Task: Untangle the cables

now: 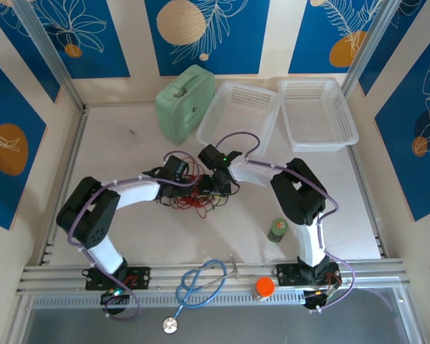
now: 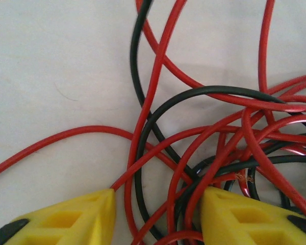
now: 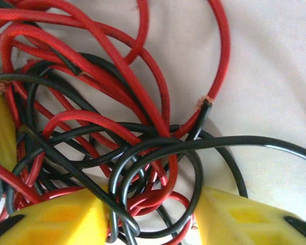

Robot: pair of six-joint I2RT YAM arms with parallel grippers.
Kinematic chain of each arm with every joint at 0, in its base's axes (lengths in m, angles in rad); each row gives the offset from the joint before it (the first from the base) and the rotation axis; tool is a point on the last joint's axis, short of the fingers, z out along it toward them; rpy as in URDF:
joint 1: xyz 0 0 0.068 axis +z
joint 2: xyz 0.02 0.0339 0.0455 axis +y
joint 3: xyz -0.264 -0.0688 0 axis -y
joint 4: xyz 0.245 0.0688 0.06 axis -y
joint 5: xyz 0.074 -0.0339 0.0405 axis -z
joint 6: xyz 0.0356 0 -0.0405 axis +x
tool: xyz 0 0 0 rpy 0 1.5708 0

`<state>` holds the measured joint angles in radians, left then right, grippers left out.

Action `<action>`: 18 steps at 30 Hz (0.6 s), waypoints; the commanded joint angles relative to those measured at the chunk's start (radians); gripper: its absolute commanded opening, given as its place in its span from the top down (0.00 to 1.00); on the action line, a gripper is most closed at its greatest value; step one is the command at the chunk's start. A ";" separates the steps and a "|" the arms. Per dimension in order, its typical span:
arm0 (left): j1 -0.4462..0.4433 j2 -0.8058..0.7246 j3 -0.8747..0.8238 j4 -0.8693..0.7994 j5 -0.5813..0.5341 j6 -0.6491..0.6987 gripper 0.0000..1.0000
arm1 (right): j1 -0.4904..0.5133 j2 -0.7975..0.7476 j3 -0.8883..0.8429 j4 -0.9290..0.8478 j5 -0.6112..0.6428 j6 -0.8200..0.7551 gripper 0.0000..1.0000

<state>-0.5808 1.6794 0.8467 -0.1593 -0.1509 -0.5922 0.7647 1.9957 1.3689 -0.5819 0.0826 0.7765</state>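
Left wrist view: left hand [image 2: 158, 204] half open astride the tangled cables [image 2: 222, 153]; right hand [image 3: 150, 212] likewise.

Glossy cables [image 2: 154, 87]; smooth matt table [image 2: 56, 61]

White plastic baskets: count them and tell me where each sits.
2. The left basket lies at the table's far side beside the green case; the right basket sits close beside it.

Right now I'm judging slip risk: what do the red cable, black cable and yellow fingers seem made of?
Red cable: smooth glossy plastic or rubber sheath, catching highlights. Black cable: likewise, shiny. Yellow fingers: matte moulded plastic, seemingly; flat, glare-free faces.
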 commanded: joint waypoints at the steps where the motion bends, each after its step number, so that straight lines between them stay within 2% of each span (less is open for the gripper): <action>1: -0.005 0.089 -0.035 -0.004 -0.014 -0.015 0.59 | 0.003 0.069 0.009 -0.072 0.063 0.013 0.74; 3: -0.004 0.073 -0.035 -0.042 -0.053 -0.005 0.66 | -0.004 0.064 0.006 -0.100 0.100 0.014 0.90; 6: -0.002 0.030 -0.031 -0.114 -0.127 0.020 0.76 | -0.017 0.021 -0.016 -0.148 0.168 0.011 1.00; 10: 0.005 -0.020 -0.019 -0.214 -0.234 0.045 0.85 | -0.026 -0.058 -0.053 -0.244 0.300 0.007 1.00; 14: 0.016 -0.049 -0.006 -0.288 -0.317 0.054 0.84 | -0.038 -0.128 -0.100 -0.330 0.399 0.015 1.00; 18: 0.029 -0.062 -0.006 -0.310 -0.342 0.049 0.81 | -0.053 -0.167 -0.161 -0.342 0.415 0.030 0.93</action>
<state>-0.5930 1.6348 0.8471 -0.3042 -0.3229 -0.5640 0.7494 1.8568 1.2682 -0.7155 0.3393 0.7918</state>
